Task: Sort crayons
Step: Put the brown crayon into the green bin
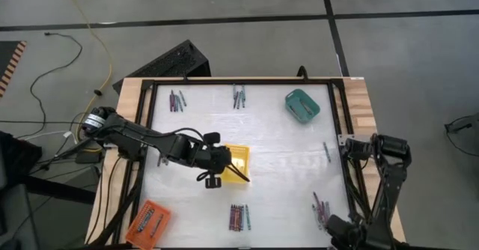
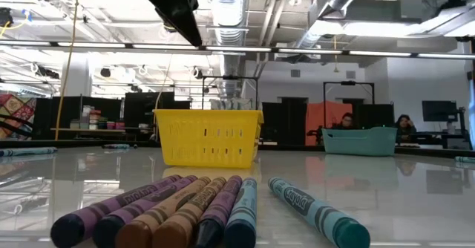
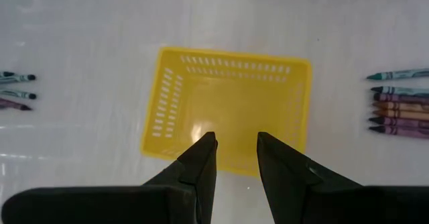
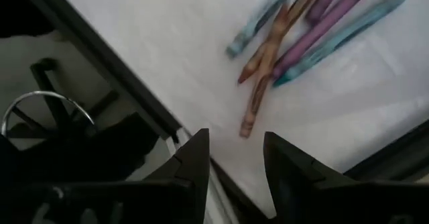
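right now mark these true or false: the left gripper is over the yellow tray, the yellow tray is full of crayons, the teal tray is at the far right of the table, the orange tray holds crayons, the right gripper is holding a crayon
1. The left gripper is over the yellow tray. True.
2. The yellow tray is full of crayons. False: the left wrist view shows it empty.
3. The teal tray is at the far right of the table. True.
4. The orange tray holds crayons. True: a few lie in it.
5. The right gripper is holding a crayon. False: its fingers are open with nothing between them; crayons lie on the table beyond.
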`<move>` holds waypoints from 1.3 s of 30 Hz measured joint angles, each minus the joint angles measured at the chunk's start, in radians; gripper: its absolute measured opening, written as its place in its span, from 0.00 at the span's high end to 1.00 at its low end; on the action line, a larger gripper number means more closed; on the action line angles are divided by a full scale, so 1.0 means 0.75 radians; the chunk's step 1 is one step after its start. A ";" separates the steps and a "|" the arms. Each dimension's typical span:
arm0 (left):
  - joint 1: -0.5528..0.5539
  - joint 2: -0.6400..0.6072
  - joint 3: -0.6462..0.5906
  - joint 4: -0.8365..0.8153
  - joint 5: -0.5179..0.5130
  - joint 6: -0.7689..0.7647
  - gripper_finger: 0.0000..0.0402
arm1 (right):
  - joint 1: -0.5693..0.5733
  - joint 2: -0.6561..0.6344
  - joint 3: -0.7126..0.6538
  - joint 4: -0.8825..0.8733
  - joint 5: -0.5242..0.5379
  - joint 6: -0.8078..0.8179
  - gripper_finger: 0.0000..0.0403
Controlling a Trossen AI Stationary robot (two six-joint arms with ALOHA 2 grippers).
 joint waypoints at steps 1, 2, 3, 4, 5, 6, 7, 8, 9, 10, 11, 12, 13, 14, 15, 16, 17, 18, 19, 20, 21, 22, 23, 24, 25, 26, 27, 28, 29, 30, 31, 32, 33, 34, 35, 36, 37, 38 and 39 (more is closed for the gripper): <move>0.000 0.000 0.000 0.005 0.000 -0.002 0.76 | 0.003 0.019 0.001 0.010 -0.011 0.010 0.66; 0.000 0.000 0.000 0.010 0.002 -0.006 0.76 | 0.008 0.037 0.006 0.008 -0.016 0.014 0.67; 0.000 0.000 0.000 0.015 0.002 -0.012 0.76 | 0.008 0.054 0.017 0.000 -0.016 0.013 0.67; 0.000 0.000 0.000 0.018 0.002 -0.025 0.76 | 0.009 0.069 0.032 -0.014 -0.016 0.013 0.68; 0.000 0.000 0.000 0.018 0.003 -0.032 0.76 | 0.011 0.082 0.049 -0.031 -0.015 0.013 0.69; -0.001 0.000 0.000 0.018 0.007 -0.038 0.76 | 0.014 0.091 0.067 -0.055 -0.014 0.013 0.69; -0.003 0.000 0.000 0.017 0.008 -0.041 0.76 | 0.014 0.100 0.081 -0.080 -0.014 0.013 0.70; -0.005 0.000 0.000 0.016 0.008 -0.043 0.76 | 0.014 0.109 0.095 -0.105 -0.014 0.013 0.71; -0.007 0.000 0.000 0.016 0.008 -0.043 0.76 | 0.015 0.114 0.104 -0.124 -0.014 0.013 0.71; -0.007 0.000 0.000 0.016 0.008 -0.044 0.76 | 0.016 0.119 0.113 -0.137 -0.014 0.013 0.71; -0.007 0.000 0.000 0.017 0.008 -0.045 0.76 | 0.016 0.125 0.124 -0.146 -0.014 0.013 0.72; -0.007 0.000 0.000 0.017 0.008 -0.051 0.76 | 0.016 0.130 0.134 -0.158 -0.014 0.013 0.72; -0.007 0.000 0.000 0.016 0.009 -0.059 0.76 | 0.016 0.132 0.137 -0.163 -0.013 0.013 0.72; -0.007 0.000 0.000 0.016 0.009 -0.065 0.76 | 0.015 0.133 0.137 -0.164 -0.014 0.014 0.72; -0.007 0.000 0.000 0.016 0.010 -0.066 0.76 | 0.015 0.133 0.137 -0.167 -0.013 0.016 0.72; -0.007 0.000 0.000 0.016 0.010 -0.066 0.76 | 0.015 0.133 0.137 -0.172 -0.010 0.019 0.71; -0.007 0.000 0.000 0.016 0.010 -0.068 0.76 | 0.015 0.133 0.137 -0.181 -0.009 0.018 0.71; -0.007 0.000 0.000 0.015 0.011 -0.075 0.76 | 0.015 0.133 0.137 -0.188 -0.009 0.018 0.70; -0.007 0.000 0.000 0.014 0.011 -0.082 0.76 | 0.015 0.133 0.137 -0.193 -0.009 0.019 0.69; -0.007 0.000 0.000 0.013 0.011 -0.091 0.76 | 0.015 0.133 0.136 -0.196 -0.004 0.019 0.68; -0.007 0.000 0.000 0.010 0.011 -0.096 0.76 | 0.015 0.133 0.136 -0.204 0.005 0.019 0.67; -0.009 0.000 0.000 0.004 0.011 -0.103 0.76 | 0.015 0.133 0.136 -0.212 0.015 0.019 0.67; -0.011 0.000 0.000 -0.003 0.013 -0.112 0.76 | 0.015 0.133 0.136 -0.221 0.025 0.020 0.66; -0.014 0.000 0.000 -0.011 0.016 -0.114 0.76 | 0.015 0.133 0.136 -0.233 0.030 0.020 0.65; -0.018 0.000 0.000 -0.017 0.016 -0.116 0.76 | 0.014 0.133 0.136 -0.245 0.030 0.020 0.65; -0.020 0.000 0.000 -0.020 0.016 -0.118 0.76 | 0.014 0.133 0.136 -0.252 0.031 0.020 0.64; -0.022 0.000 0.000 -0.020 0.016 -0.123 0.76 | 0.014 0.133 0.136 -0.258 0.031 0.020 0.64; -0.024 0.000 0.000 -0.020 0.016 -0.125 0.76 | 0.014 0.133 0.136 -0.261 0.031 0.020 0.64; -0.026 0.000 0.000 -0.020 0.016 -0.126 0.76 | 0.014 0.133 0.135 -0.265 0.031 0.020 0.64; -0.028 0.000 0.000 -0.020 0.017 -0.128 0.76 | 0.014 0.133 0.131 -0.262 0.031 0.020 0.64; -0.028 0.000 0.000 -0.020 0.017 -0.131 0.76 | 0.013 0.132 0.121 -0.252 0.031 0.023 0.64; -0.027 0.000 0.000 -0.020 0.016 -0.132 0.76 | 0.013 0.132 0.111 -0.241 0.031 0.028 0.65; -0.027 0.000 0.000 -0.020 0.016 -0.132 0.76 | 0.013 0.133 0.102 -0.233 0.032 0.033 0.65; -0.027 0.000 0.000 -0.020 0.016 -0.132 0.76 | 0.013 0.133 0.086 -0.208 0.033 0.034 0.65; -0.027 0.000 0.000 -0.020 0.016 -0.132 0.76 | 0.011 0.133 0.076 -0.190 0.033 0.035 0.66; -0.027 0.000 0.000 -0.020 0.016 -0.132 0.76 | 0.009 0.133 0.064 -0.177 0.034 0.036 0.66; -0.027 0.000 0.000 -0.020 0.016 -0.132 0.76 | 0.003 0.133 0.060 -0.170 0.033 0.036 0.66; -0.027 0.000 0.000 -0.020 0.016 -0.132 0.76 | 0.003 0.133 0.051 -0.157 0.033 0.037 0.67; -0.027 0.000 0.000 -0.020 0.017 -0.132 0.76 | 0.002 0.133 0.046 -0.148 0.033 0.037 0.67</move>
